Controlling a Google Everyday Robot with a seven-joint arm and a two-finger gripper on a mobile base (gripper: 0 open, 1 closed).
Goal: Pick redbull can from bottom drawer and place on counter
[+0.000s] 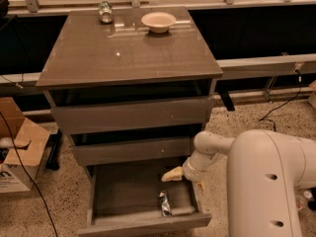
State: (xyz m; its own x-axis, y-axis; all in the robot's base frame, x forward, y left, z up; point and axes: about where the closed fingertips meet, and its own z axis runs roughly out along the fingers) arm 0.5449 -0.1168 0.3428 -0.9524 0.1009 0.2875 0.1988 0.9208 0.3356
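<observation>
- Can (164, 203): lying on its side on the drawer (123, 194) floor, right of centre, close to the front wall. Not gripped, nothing touching it.
- Long axis: roughly front-to-back along the drawer, top end tipped slightly off that line.
- Gripper (186, 180): over the open drawer's right side wall, near the back, just under the middle drawer's front. The can lies just ahead of it toward the drawer front and lower, near but apart.
- Gripper state: looks apart, two yellowish tips showing with nothing between them. The wrist hides part of it, so not certain.
- Coming move, as judged: drop and come forward over the can, jaws turned to span its narrow width across the long axis. The right wall is close, so there is little side room.
- Counter (128, 53): well above the gripper. At its far edge are a bowl (158, 21) and a stubbier can (105, 12).
</observation>
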